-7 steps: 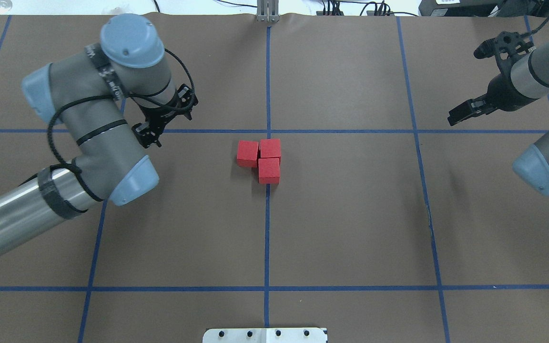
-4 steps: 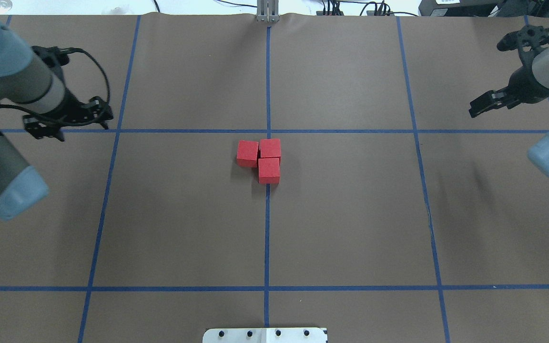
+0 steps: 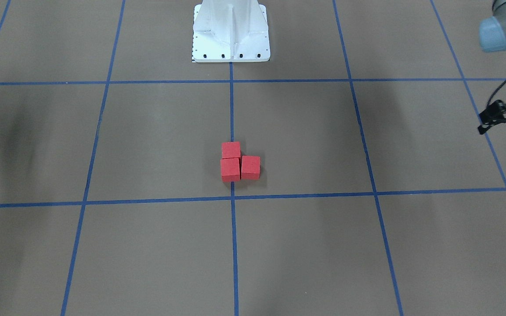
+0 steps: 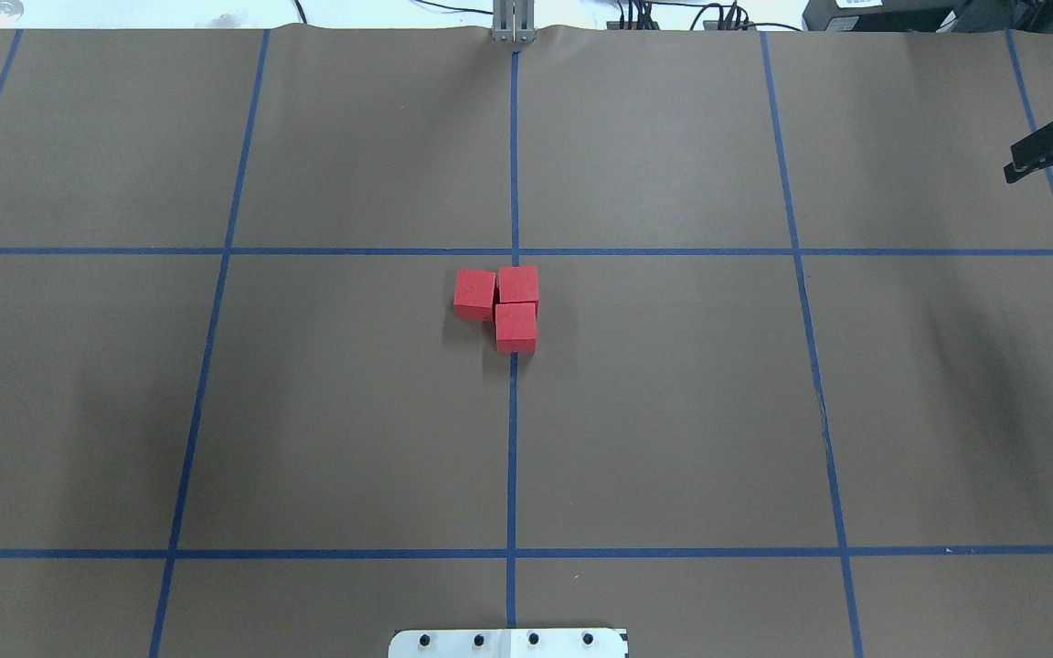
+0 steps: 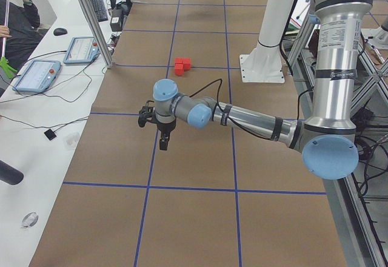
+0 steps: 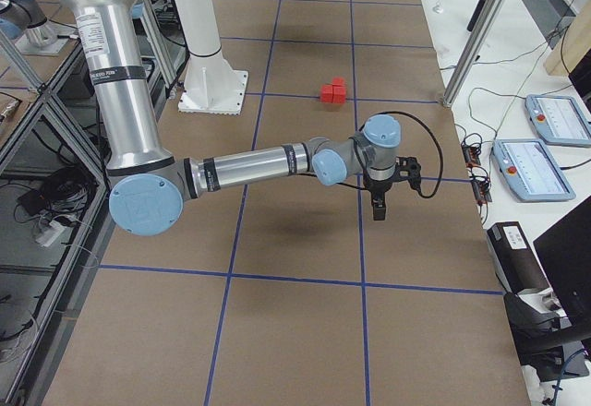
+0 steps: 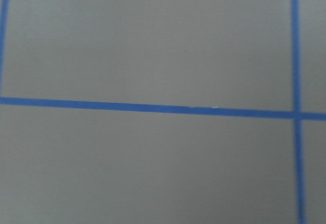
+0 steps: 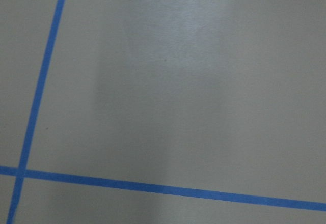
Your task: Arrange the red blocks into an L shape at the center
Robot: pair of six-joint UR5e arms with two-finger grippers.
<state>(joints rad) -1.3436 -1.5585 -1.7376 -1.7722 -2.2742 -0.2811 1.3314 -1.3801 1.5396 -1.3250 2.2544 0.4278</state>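
Three red blocks lie together on the brown floor and form an L. In the overhead view the corner block has one block at its left and one on its near side, just below the middle tape crossing. The front view shows the same cluster. My left gripper hangs far off at the table's left end, fingers apart and empty. My right gripper hangs at the far right edge, fingers apart and empty.
The white robot base plate stands on the near middle line. Both wrist views show only brown floor and blue tape. A person and tablets sit beyond the table's far edge.
Both arms have swung outward, away from the blocks. The left arm has left the overhead view and only the right gripper's tip still shows there. The blocks have not moved.
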